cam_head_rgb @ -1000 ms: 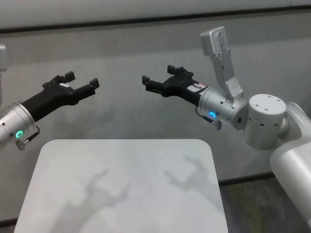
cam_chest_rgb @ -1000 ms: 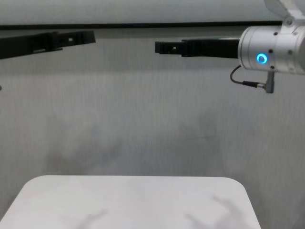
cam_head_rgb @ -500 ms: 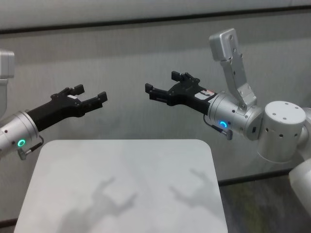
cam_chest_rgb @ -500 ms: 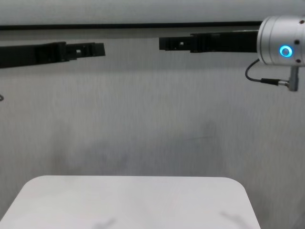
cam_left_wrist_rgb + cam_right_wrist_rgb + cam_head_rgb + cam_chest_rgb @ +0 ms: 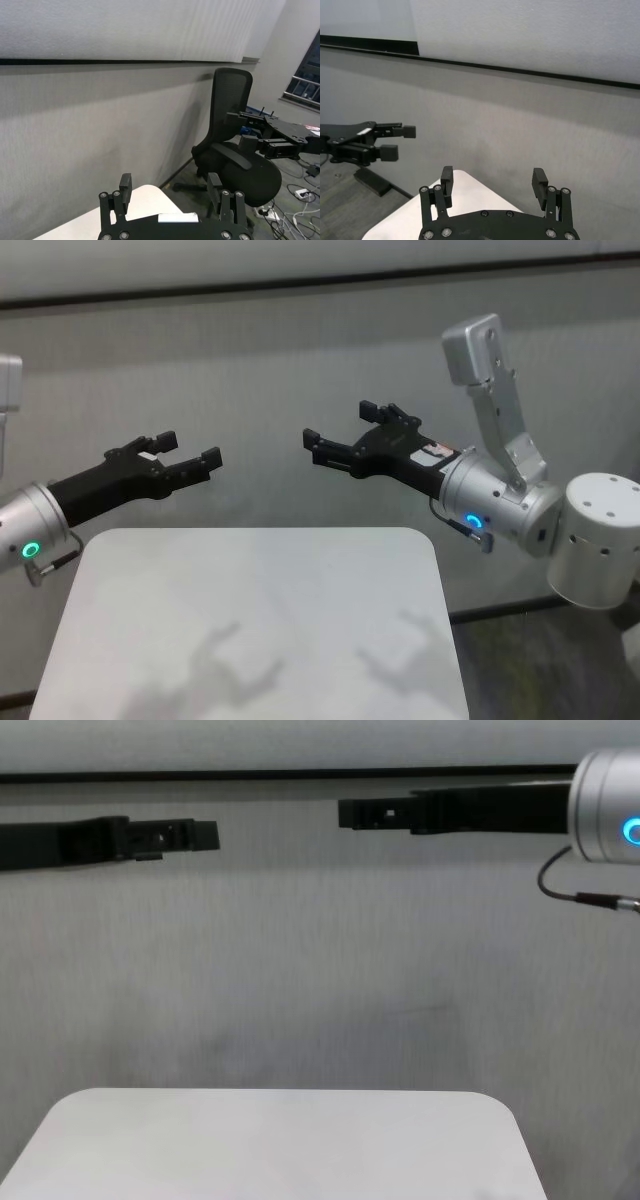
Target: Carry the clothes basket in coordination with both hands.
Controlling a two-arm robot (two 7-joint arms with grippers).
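Two black grippers hang in the air above a white surface (image 5: 250,620) with rounded corners, facing each other across a gap. The left gripper (image 5: 188,454) reaches in from the left on a silver forearm with a green light ring, its fingers (image 5: 209,457) spread apart and grasping nothing. The right gripper (image 5: 338,435) extends from the right on a silver forearm with a blue light ring, its fingers (image 5: 312,439) likewise released and empty. From the chest view, both grippers sit level with each other, high above the surface's far edge, the left one (image 5: 195,833) and the right one (image 5: 360,815) well apart. A grey wall (image 5: 300,350) with a dark horizontal stripe fills the background. The left wrist view shows a black office chair (image 5: 235,145) beyond the surface, near the right gripper. The clothes basket cannot be seen in any view; nothing rests on the surface but the grippers' shadows.
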